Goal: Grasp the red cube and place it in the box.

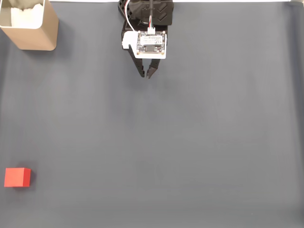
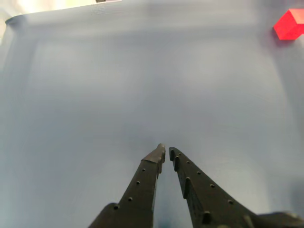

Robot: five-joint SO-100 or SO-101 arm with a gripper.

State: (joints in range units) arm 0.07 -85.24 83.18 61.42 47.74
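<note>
In the wrist view the end effector enters from the bottom edge, its two dark, studded fingers running up toward twelve o'clock and meeting almost at their tips — only a thin slit shows between them, so they are drawn together and hold nothing. Under and beyond them lies the bare grey table, smooth and without clutter. Farther off, at about one to two o'clock from the tips and hard against the right edge of that view, sits the cube, red, one corner turned toward the camera, resting on the table and well apart from the fingers. In the fixed view, which looks straight down, the end effector hangs near the top centre below a white board with a small circuit on it, the arm's black body at the upper edge; its tips point toward six o'clock and stand nearly closed above the table. From the tips the cube lies at roughly eight o'clock, far down by the left edge, flat on the table. The box — tan, thin-walled, with white padding inside — stands upright in the top left corner, at about ten o'clock from the tips, well apart from both cube and end effector.
</note>
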